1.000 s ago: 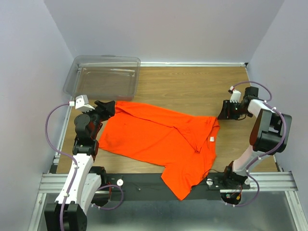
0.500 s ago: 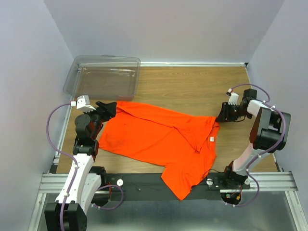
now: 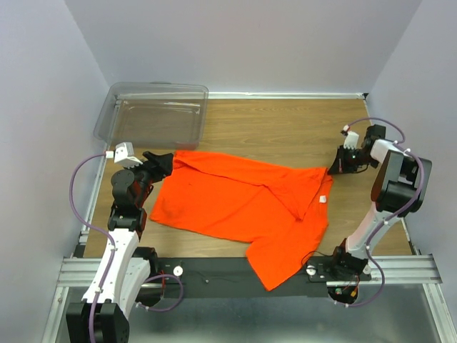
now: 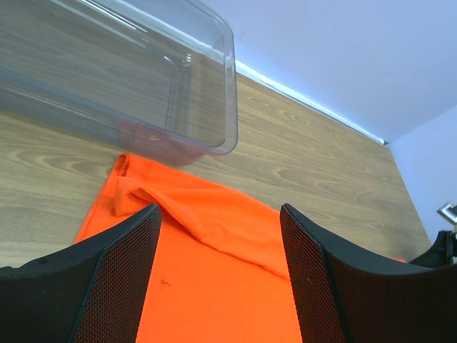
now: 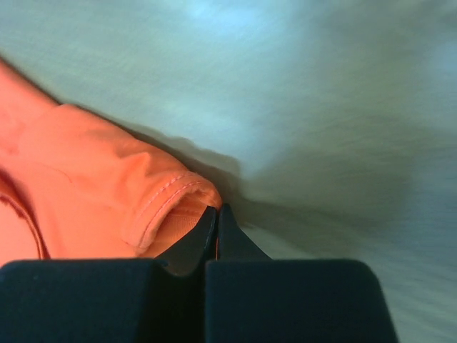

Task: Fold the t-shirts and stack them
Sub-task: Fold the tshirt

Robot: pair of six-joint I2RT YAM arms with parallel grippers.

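- Wooden desk (image 3: 285,128) inside pale walls, with a clear tray (image 3: 153,89) in its far left corner.
- At the right edge, the right gripper (image 3: 334,168) has snapped shut within the last second. Its wrist view shows the two fingertips pressed together on the stitched hem (image 5: 168,196) of an orange corner, a thin pinch right at the fabric's edge.
- A second ago that gripper stood open, already at the cloth's corner. Now the corner is pinched in it.
- The t-shirt (image 3: 235,204) has slid toward the right edge: the white neck tag (image 3: 323,199) sits further right and further back, and the flap over the near edge has followed.
- I read this as a first grasp made, with the garment being drawn flat. It is not folded yet, and I see no stack.
- The left gripper (image 3: 163,163) has not changed: jaws wide apart, holding nothing, hovering over the shirt's far left corner just beside the tray.
- The shirt lies across the middle of the desk, one part draped over the near edge onto the black rail.
- Going by the tag, the neck end points to the right edge and the bottom hem to the left. Its long axis runs left to right, skewed so that the right end lies a little closer to the near edge.
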